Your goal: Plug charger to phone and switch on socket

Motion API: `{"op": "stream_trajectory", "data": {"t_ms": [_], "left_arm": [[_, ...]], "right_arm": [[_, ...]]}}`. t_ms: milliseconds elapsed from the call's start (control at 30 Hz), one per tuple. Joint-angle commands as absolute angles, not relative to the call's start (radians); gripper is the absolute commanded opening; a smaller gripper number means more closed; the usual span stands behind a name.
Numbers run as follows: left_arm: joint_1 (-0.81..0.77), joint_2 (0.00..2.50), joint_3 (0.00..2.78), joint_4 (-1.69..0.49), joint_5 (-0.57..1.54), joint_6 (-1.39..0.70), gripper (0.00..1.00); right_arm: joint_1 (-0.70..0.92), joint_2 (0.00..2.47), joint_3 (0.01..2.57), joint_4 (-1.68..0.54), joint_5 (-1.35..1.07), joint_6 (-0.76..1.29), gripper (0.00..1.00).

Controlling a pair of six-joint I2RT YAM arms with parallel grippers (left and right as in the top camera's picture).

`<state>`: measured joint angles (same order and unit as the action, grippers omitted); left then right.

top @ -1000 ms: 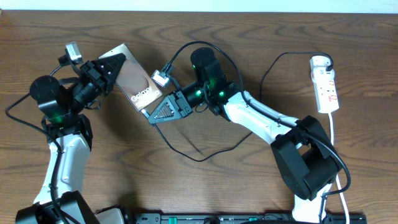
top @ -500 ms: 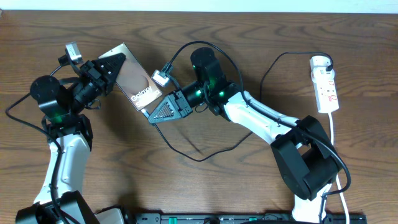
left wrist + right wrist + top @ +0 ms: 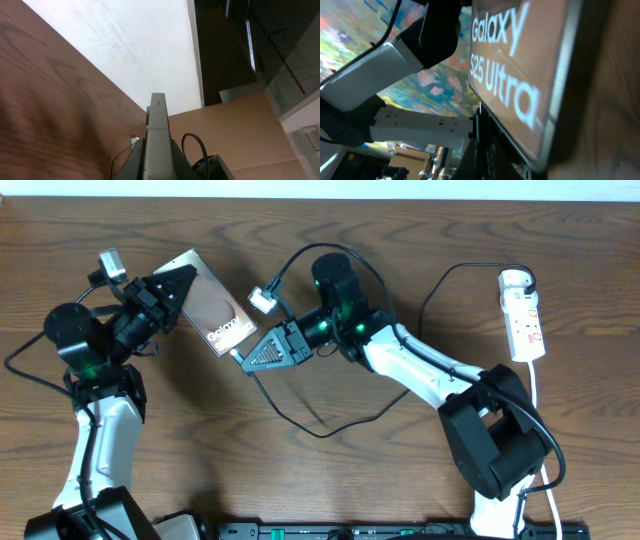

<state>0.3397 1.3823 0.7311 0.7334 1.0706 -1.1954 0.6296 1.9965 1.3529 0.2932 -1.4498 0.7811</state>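
Left gripper (image 3: 172,285): pinched on the upper end of the phone (image 3: 213,305); in the left wrist view the slab stands edge-on between the fingers.
Phone, position: held above the table (image 3: 300,490) at upper left, lying diagonally, lettered end towards the centre.
Phone, change: sits slightly further up and to the left than half a second ago, and the left arm has drawn back with it.
Right gripper (image 3: 245,354): fingers pressed together to a point, with the charger (image 3: 320,435) leaving from under the tip. The plug tip itself cannot be made out.
Right gripper, change: has edged up and to the right. Its tip is just beside the phone's lower corner.
Right wrist view: the phone's face takes up the middle of the frame at close range, white lettering legible.
Charger, run: loops down across the table, then rises right towards the socket (image 3: 525,320).
Socket: lies flat at the far right edge, well apart from both grippers, position unchanged. Its switch state cannot be told.
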Motion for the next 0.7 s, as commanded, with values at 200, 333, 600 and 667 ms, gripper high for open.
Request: {"op": "stream_trajectory", "data": {"t_ms": [200,333,600,667], "left_arm": [[0.361,1.373,0.741,0.743,1.113,-1.182,0.07],[0.392,1.373,0.741,0.743,1.114,-1.183,0.07],[0.493,1.373,0.741,0.742,1.141,-1.183,0.07],[0.530,1.373,0.741,0.743,1.161,-1.183,0.07]], "right_arm": [[0.590,2.003,1.364,0.299,-1.421,0.777,0.01],[0.590,2.003,1.364,0.299,-1.423,0.776,0.01],[0.559,2.003,1.361,0.275,-1.422,0.763,0.01],[0.536,2.003,1.361,0.221,-1.408,0.719,0.01]]}}
